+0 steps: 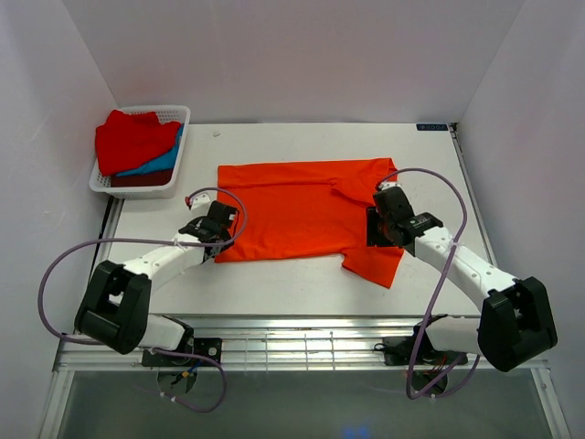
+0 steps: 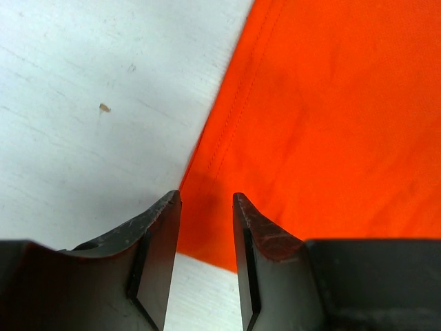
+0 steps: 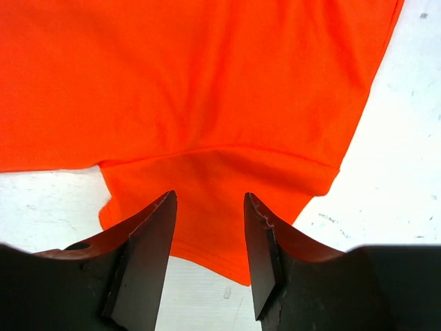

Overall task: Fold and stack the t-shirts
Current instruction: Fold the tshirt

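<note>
A bright orange-red t-shirt (image 1: 302,210) lies spread flat on the white table, with one sleeve (image 1: 375,265) pointing to the front right. My left gripper (image 1: 224,242) is open at the shirt's front left corner. In the left wrist view (image 2: 207,200) that corner of the shirt (image 2: 331,124) lies between the jaws. My right gripper (image 1: 378,229) is open over the right sleeve. In the right wrist view (image 3: 210,200) the sleeve (image 3: 207,179) lies between the jaws. Neither gripper holds cloth. Red (image 1: 132,137), blue (image 1: 164,163) and dark maroon (image 1: 128,180) t-shirts lie in a basket.
The white lattice basket (image 1: 137,191) stands at the back left corner of the table (image 1: 274,137). White walls close in the left, back and right sides. The table's metal front edge (image 1: 302,320) runs just before the arm bases.
</note>
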Controlling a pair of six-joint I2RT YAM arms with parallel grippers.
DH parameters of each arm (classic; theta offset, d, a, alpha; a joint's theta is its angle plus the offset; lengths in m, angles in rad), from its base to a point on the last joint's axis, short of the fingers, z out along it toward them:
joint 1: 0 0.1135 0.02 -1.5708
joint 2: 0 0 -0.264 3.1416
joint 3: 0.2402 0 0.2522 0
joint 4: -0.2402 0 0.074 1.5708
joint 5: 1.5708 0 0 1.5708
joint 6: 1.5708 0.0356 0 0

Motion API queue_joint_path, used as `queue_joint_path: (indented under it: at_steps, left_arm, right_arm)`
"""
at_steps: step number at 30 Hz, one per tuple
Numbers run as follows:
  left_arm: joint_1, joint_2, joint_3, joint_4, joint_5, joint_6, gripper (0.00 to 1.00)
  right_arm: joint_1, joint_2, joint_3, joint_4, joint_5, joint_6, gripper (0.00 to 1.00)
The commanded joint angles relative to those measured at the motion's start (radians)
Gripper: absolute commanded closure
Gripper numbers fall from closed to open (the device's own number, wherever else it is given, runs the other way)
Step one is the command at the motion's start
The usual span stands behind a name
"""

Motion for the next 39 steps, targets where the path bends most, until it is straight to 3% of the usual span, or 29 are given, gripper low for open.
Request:
queue_joint_path:
  at_steps: [1,21,39]
  left_arm:
    - [-0.031,-0.093,-0.024,-0.040,-0.011,-0.048,0.53]
    - [-0.038,-0.078,-0.081,-0.073,0.016,-0.103,0.57]
    - [-0.048,-0.075,-0.112,-0.073,0.045,-0.120,0.60]
  right_arm:
    - [0.013,-0.014,-0.051,-0.021,0.035,0.046,0.50]
    - [0.024,0.012,-0.132,-0.024,0.044,0.101,0.51]
    - [0.024,-0.013,-0.230,-0.087,0.067,0.171,0.44]
